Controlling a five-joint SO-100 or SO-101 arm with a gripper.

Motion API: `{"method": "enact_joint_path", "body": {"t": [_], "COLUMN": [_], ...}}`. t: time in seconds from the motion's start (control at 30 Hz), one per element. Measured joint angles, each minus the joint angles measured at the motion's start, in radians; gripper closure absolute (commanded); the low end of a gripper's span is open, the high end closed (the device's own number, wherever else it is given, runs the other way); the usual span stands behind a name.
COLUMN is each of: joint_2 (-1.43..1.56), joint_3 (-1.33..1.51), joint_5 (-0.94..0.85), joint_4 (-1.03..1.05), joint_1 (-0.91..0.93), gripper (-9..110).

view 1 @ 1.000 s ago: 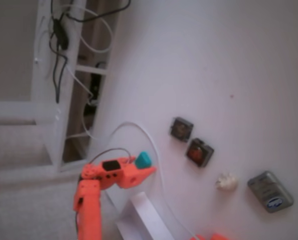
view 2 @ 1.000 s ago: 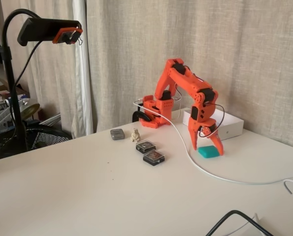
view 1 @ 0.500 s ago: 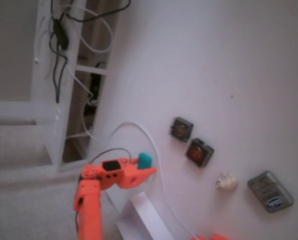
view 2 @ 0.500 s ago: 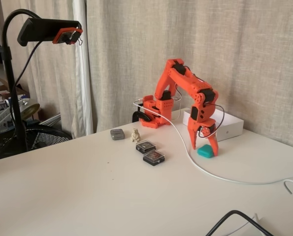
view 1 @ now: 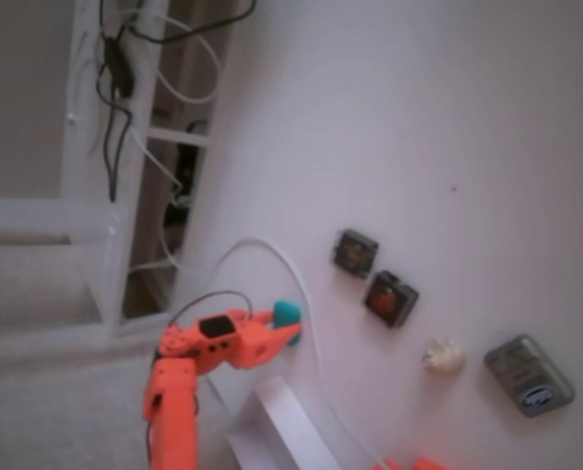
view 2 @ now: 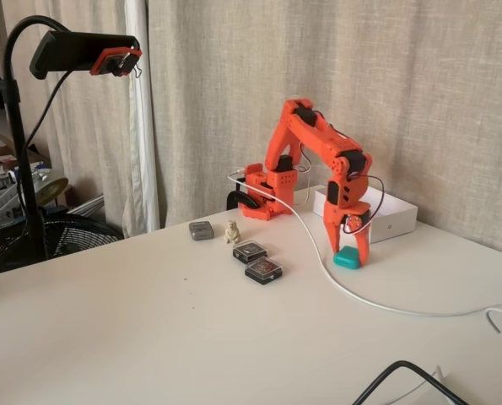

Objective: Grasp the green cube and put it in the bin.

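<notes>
Teal-green and matte, the green cube (view 2: pixel 347 259) is sitting on the white tabletop (view 2: pixel 149 337) between my orange fingers, just in front of the bin (view 2: pixel 385 221). I am pointing my end effector (view 2: pixel 348 256) straight down and holding its jaws narrowed against the cube's two sides. In a fixed view from above, the cube (view 1: pixel 286 312) is showing at my fingertips, beside the white cable (view 1: pixel 296 274).
</notes>
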Motion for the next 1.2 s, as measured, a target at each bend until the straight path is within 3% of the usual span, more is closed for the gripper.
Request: {"method": "enact_joint_path", "body": {"t": [0.43,0.77,1.2], "joint_2": [0.1,0.373,1.035], "joint_3": [0.071,0.118,0.528], "joint_5": [0.002,0.055,0.04], "joint_4": [-0.028,-0.124,-0.295], "joint_1": [0.002,-0.089,-0.448], "gripper": [110,110,110]}}
